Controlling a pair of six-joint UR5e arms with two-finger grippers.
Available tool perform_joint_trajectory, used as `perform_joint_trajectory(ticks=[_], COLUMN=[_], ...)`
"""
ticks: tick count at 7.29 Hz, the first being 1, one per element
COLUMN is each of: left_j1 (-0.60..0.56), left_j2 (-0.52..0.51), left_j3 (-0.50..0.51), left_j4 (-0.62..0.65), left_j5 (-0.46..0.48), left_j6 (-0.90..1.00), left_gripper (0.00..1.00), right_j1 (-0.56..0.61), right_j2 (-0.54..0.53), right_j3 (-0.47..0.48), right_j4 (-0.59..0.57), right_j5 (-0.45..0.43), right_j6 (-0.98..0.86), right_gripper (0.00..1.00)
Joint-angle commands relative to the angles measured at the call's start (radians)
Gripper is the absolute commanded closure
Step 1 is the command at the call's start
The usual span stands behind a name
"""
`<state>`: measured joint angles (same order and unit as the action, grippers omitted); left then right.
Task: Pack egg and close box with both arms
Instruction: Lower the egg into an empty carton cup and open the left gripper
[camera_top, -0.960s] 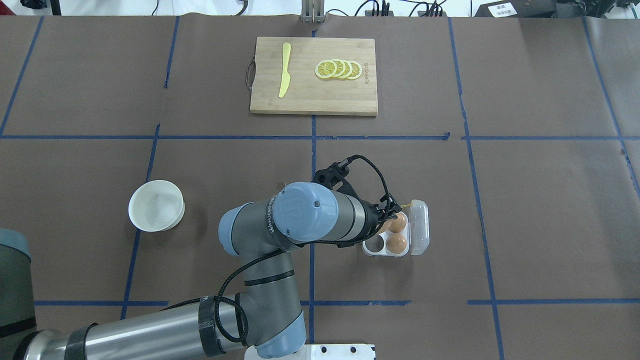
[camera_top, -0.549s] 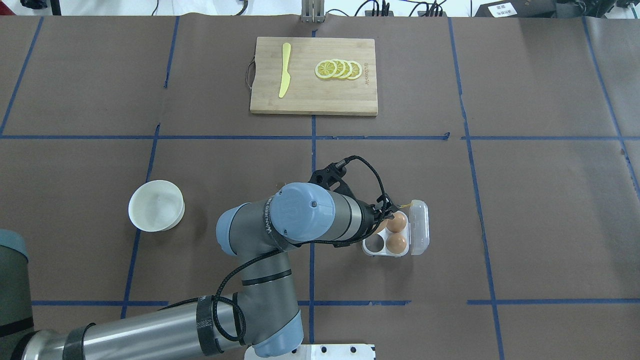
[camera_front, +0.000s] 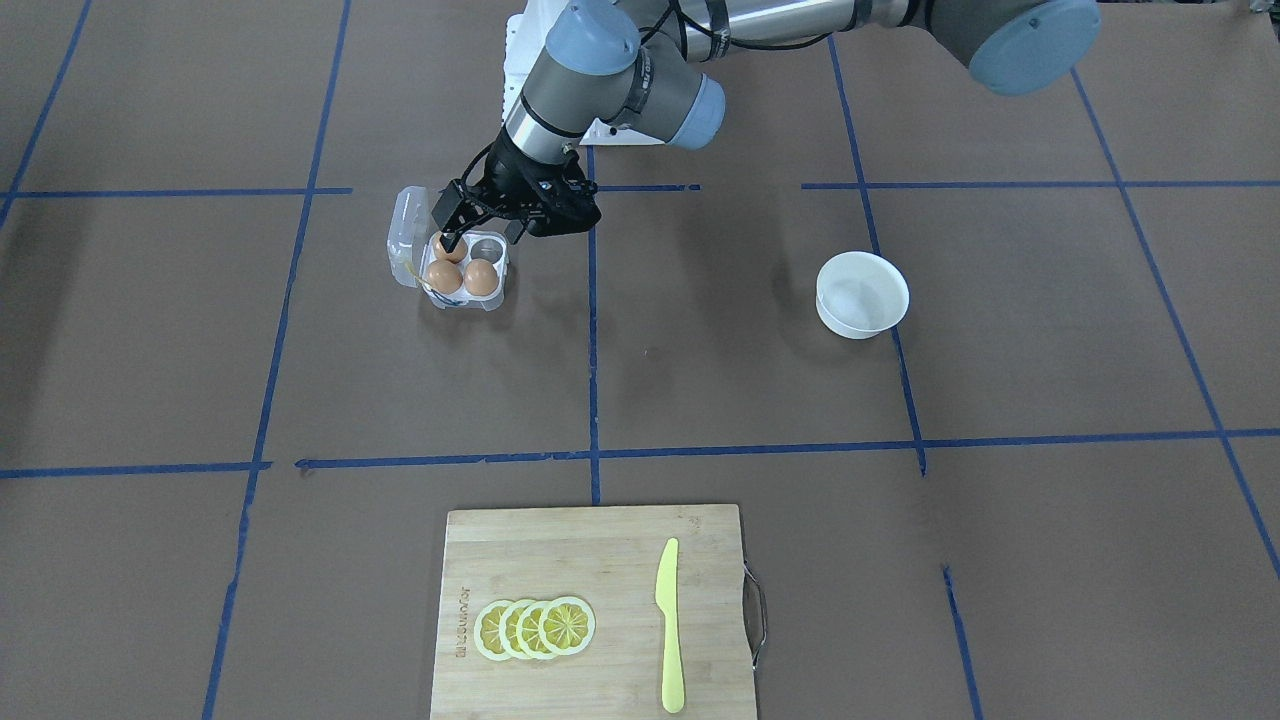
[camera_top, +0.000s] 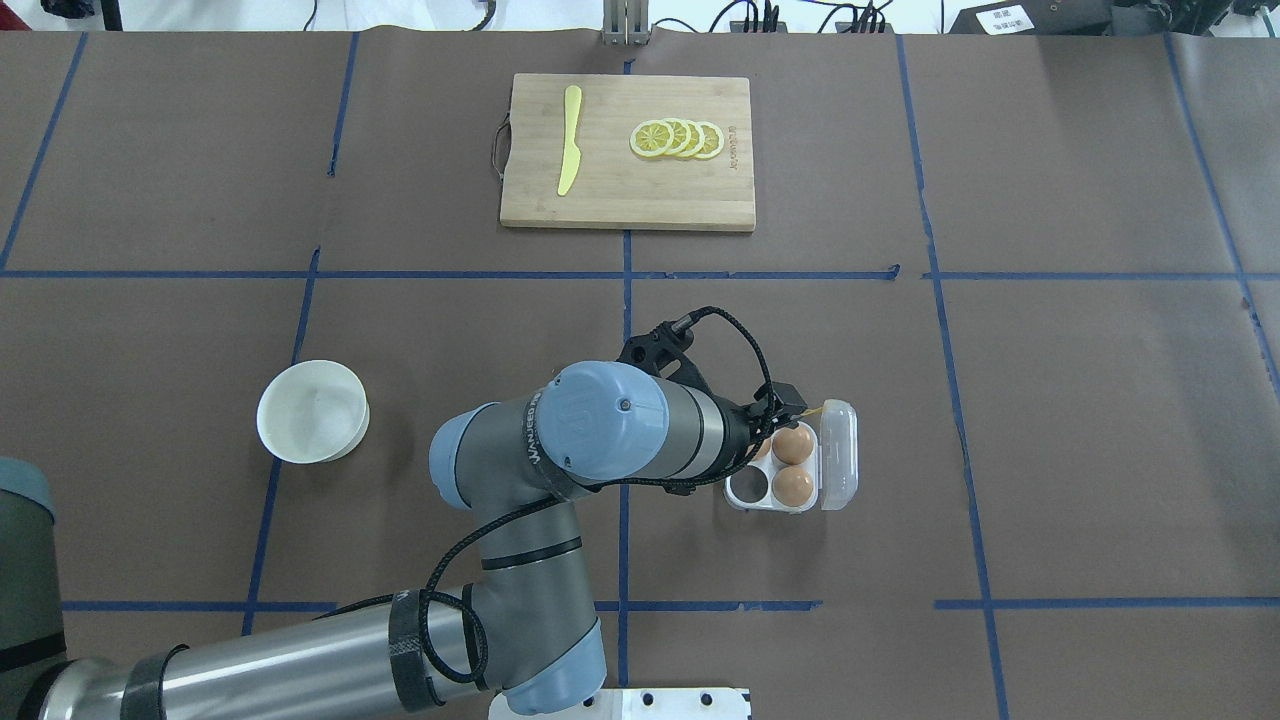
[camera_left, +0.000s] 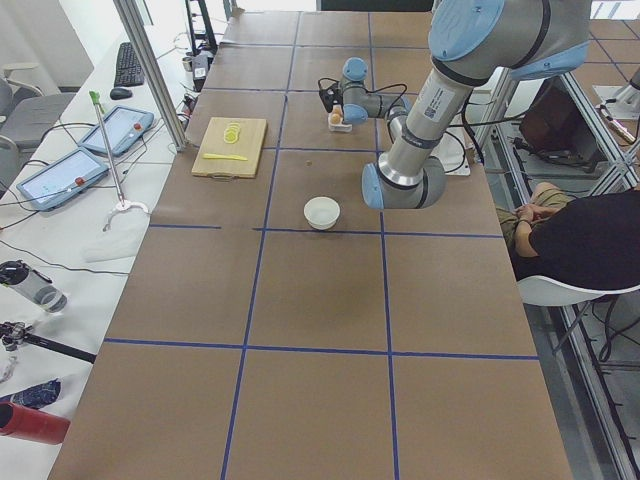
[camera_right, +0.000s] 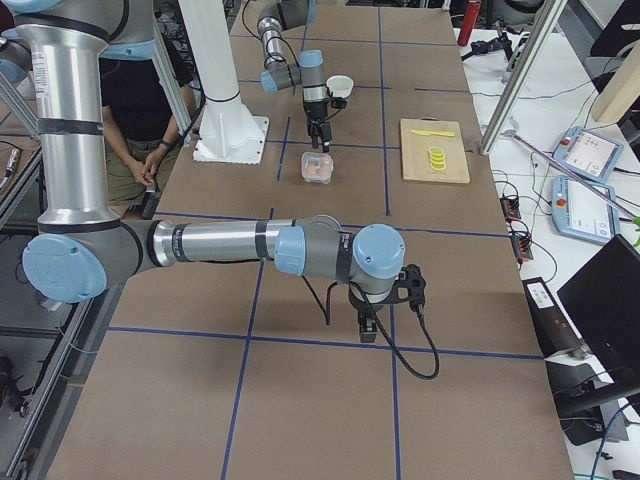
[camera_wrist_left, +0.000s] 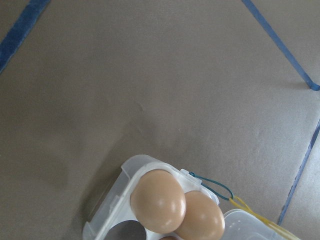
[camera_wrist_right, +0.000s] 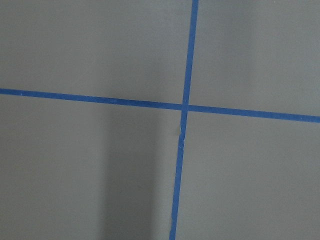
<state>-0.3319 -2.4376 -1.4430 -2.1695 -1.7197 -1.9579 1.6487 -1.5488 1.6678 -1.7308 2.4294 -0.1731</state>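
Observation:
The clear box (camera_front: 455, 265) (camera_top: 790, 468) lies open, its lid (camera_top: 838, 455) folded out to the side and a yellow string (camera_wrist_left: 255, 212) at the hinge. Three orange-brown eggs fill its cells: the egg nearest my wrist (camera_top: 765, 448) (camera_wrist_left: 157, 200) (camera_front: 481, 277), one beside it (camera_top: 795, 443) and a third (camera_top: 793, 485). One cell (camera_top: 748, 485) holds nothing. My left gripper (camera_front: 480, 232) hovers just over the box, fingers spread open and holding nothing. The right gripper (camera_right: 370, 325) shows only in the exterior right view, high over bare table; I cannot tell its state.
A white bowl (camera_top: 312, 411) stands left of the left arm. At the far side of the table lies a wooden cutting board (camera_top: 628, 200) with a yellow knife (camera_top: 569, 140) and lemon slices (camera_top: 677, 138). A person sits beside the robot's base (camera_right: 150, 150).
The left arm has barely moved, but its fingers have opened wider. The eggs and box have not moved.

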Motion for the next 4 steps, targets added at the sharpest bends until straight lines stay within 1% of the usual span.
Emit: perform_joint_trajectory(ticks=[1,2,3,4], left_j1=[-0.068,-0.108,-0.148,-0.188], left_j2=[0.002,0.005,0.018,0.037], left_j3=[-0.065,-0.094,-0.111,-0.123], left_j4=[0.058,0.097,0.131,0.176], left_j5=[-0.064,-0.111,-0.133,-0.168], left_j6=[0.002,0.004,0.04,0.094], left_gripper=[0.0,0.01,0.0,0.0], right_j1=[-0.003,-0.006,-0.009,-0.042], right_j2=[0.015,0.016,0.015,0.006], right_j3=[-0.005,0.006,0.03,0.08], right_j4=[0.0,0.01,0.028,0.031], right_j5=[0.008,0.013,0.022,0.023], right_j6=[0.007,0.02,0.088,0.174], right_gripper=[0.0,0.0,0.0,0.0])
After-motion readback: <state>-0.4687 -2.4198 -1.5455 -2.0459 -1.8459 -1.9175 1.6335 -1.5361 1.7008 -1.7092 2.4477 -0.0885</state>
